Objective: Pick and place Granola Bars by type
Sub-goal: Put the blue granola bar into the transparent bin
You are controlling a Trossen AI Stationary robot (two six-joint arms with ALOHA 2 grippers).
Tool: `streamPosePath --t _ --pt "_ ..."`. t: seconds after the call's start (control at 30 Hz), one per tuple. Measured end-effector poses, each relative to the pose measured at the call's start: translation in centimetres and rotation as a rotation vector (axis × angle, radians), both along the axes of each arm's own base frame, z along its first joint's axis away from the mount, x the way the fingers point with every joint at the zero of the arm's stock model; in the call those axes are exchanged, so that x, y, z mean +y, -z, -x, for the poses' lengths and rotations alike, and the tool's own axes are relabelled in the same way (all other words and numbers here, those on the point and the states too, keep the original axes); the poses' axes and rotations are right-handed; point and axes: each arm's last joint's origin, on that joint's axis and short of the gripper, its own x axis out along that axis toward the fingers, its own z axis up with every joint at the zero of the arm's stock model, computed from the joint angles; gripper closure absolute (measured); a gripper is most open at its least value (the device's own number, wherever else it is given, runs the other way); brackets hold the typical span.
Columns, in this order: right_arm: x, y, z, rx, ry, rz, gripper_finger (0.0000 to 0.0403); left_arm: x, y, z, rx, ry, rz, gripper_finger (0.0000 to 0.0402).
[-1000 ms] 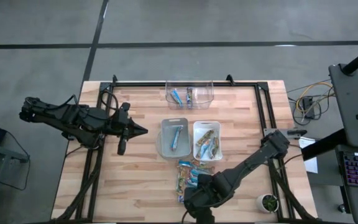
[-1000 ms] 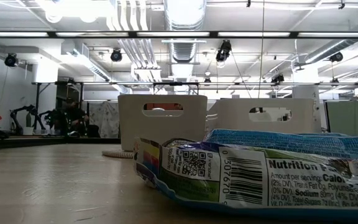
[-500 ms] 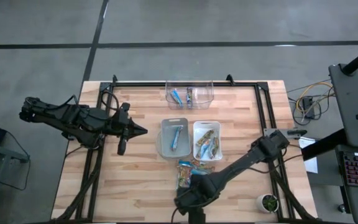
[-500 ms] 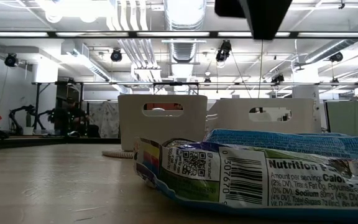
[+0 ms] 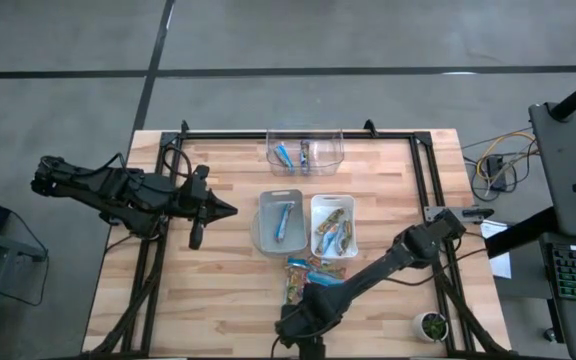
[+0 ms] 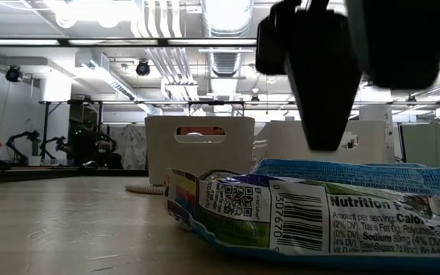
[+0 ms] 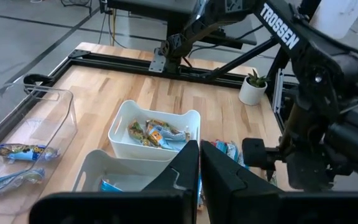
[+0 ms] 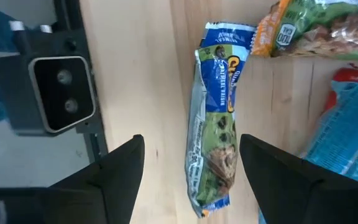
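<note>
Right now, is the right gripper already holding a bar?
No: in the right wrist view the right gripper is open, its fingers standing apart on either side of a bar lying flat on the table.

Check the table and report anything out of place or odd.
Nothing looks damaged or spilled. Several granola bars lie loose in a pile on the wood near the front edge, outside the grey bin, white bin and clear bin. The right gripper hovers over one bar, jaws open.

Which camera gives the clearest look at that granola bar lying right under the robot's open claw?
The right wrist view: the bar lies whole between the open right gripper fingers. The low view shows it side-on; the high view hides it.
</note>
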Motion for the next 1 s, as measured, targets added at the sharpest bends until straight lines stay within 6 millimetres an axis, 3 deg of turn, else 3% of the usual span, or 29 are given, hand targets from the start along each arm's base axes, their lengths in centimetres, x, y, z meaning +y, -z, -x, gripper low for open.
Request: streamPosePath --t 0.5,1.0 --pt "-0.5 3.2 -0.8 0.036 0.031 0.053 0.0158 0.0 0.1 0.0 0.015 0.000 -0.003 0.0402" --pt "-1.1 4.3 -1.1 0.048 0.046 0.059 0.0193 0.0 0.3 0.1 0.033 0.000 -0.008 0.0402"
